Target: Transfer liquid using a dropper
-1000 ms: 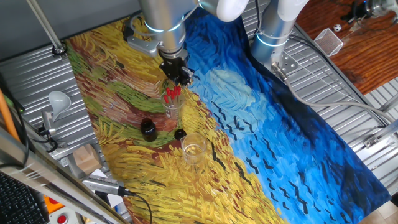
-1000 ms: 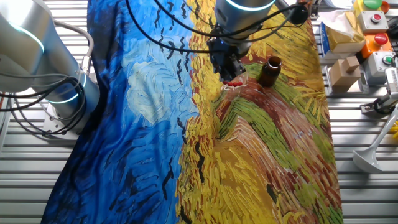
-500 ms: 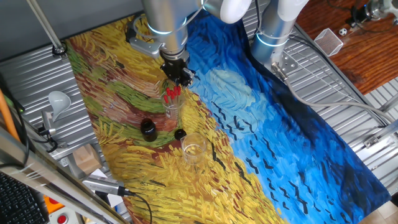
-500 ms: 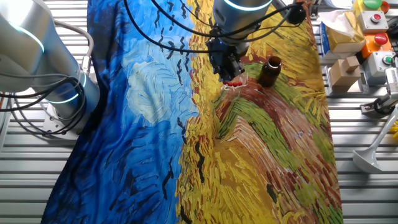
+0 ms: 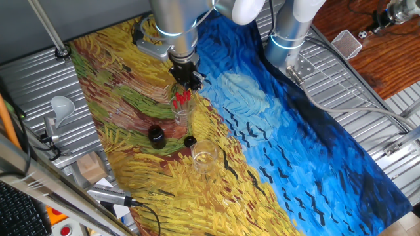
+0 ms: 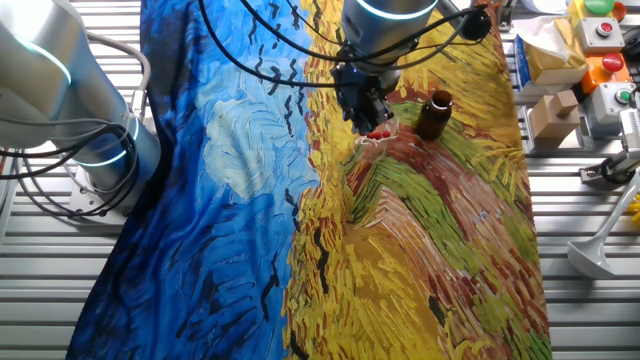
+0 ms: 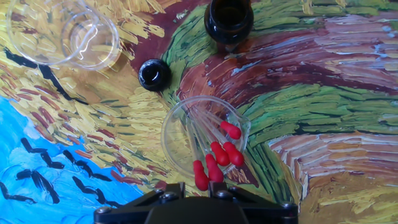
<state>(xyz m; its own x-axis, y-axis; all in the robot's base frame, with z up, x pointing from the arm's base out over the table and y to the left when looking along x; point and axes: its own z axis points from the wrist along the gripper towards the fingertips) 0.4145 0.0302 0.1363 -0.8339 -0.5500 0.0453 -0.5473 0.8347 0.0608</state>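
Several droppers (image 7: 217,152) with red bulbs and clear stems stand together in a small glass beaker (image 7: 174,134). The red bulbs (image 5: 182,97) stick out of its top. My gripper (image 5: 187,78) hangs right above these bulbs, a little apart from them. In the hand view my gripper (image 7: 196,186) shows only its finger tips at the lower edge. They stand apart, and one red bulb (image 7: 201,179) lies in line with the gap. The gripper is open and holds nothing. The other fixed view shows the gripper (image 6: 365,108) over the bulbs (image 6: 377,131).
A dark brown bottle (image 7: 229,18) stands open beside the beaker, its black cap (image 7: 154,74) lying on the painted cloth. An empty glass beaker (image 7: 62,31) sits further off. The robot's base (image 5: 289,33) is at the back.
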